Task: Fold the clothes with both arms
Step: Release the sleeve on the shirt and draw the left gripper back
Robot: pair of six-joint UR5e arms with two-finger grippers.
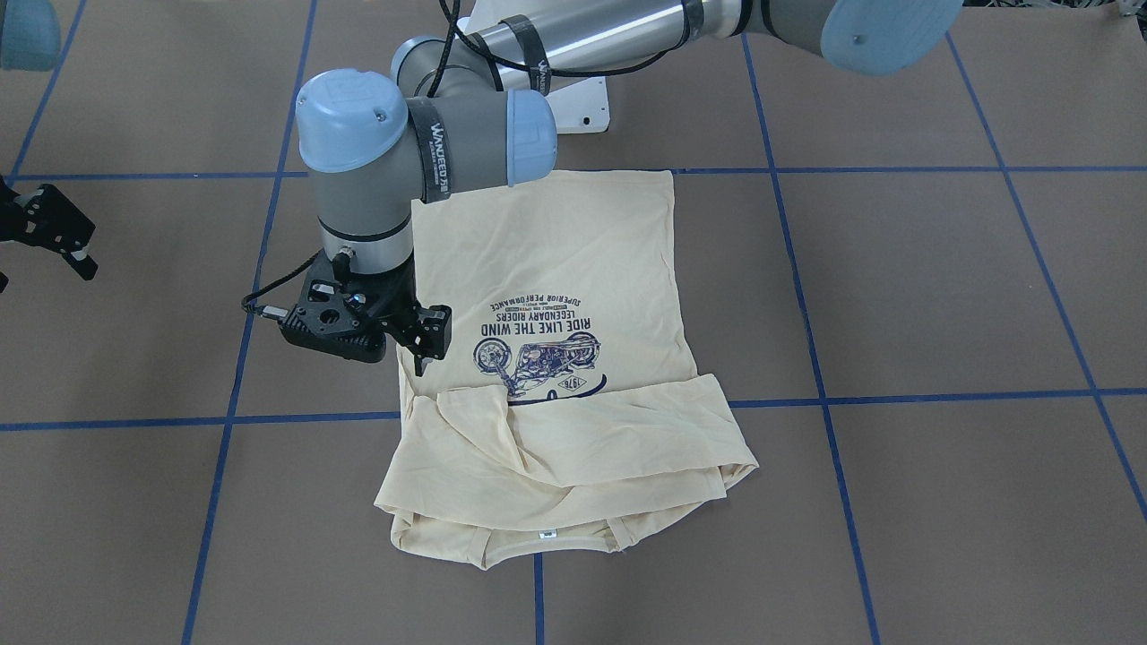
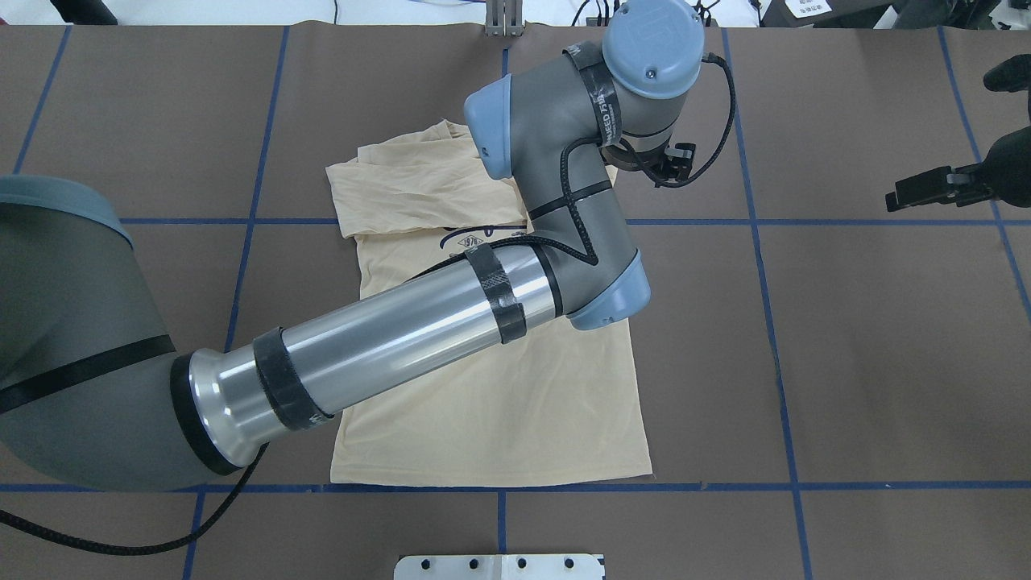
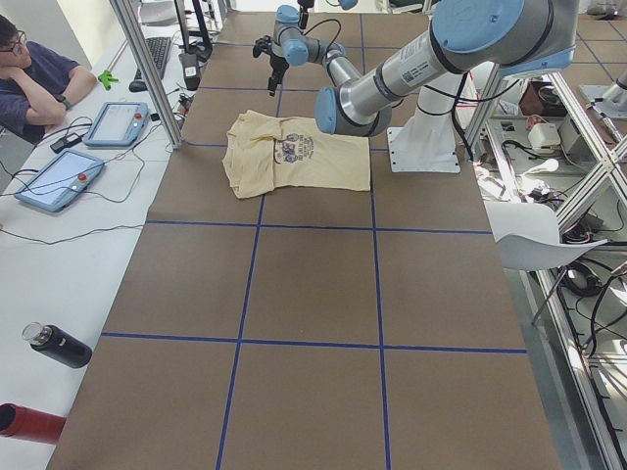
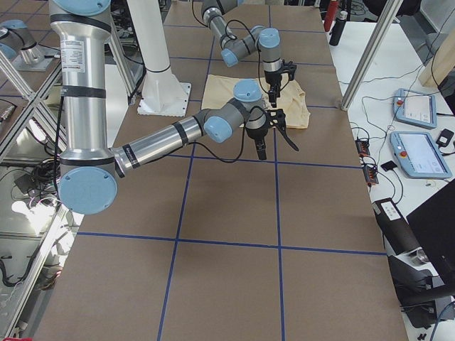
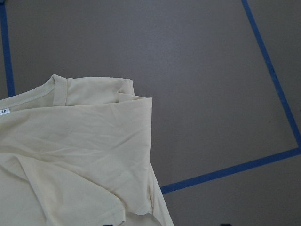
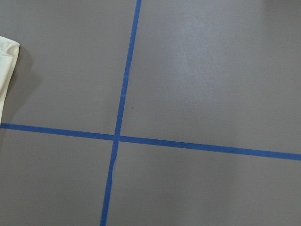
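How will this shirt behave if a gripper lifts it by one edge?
The shirt will probably drape limply, since its folded-over part already lies wrinkled. It looks thin, so it is likely light. Pushing would probably bunch it rather than slide it.

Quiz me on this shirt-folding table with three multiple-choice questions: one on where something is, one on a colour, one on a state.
1. Where is the right gripper?
A) over bare table, off the shirt
B) on the print
C) at the neck label

2. What colour is the print on the shirt?
A) red
B) navy
C) green

3. How does the shirt lie?
A) bunched in a heap
B) hanging from an arm
C) flat on the table, print up, with cloth folded over near the neck end

Answers:
1 A: the front-facing view shows it beside the shirt, over brown table.
2 B: the ink is dark blue on cream cloth.
3 C: the body lies flat and a fold covers the print's lower edge.
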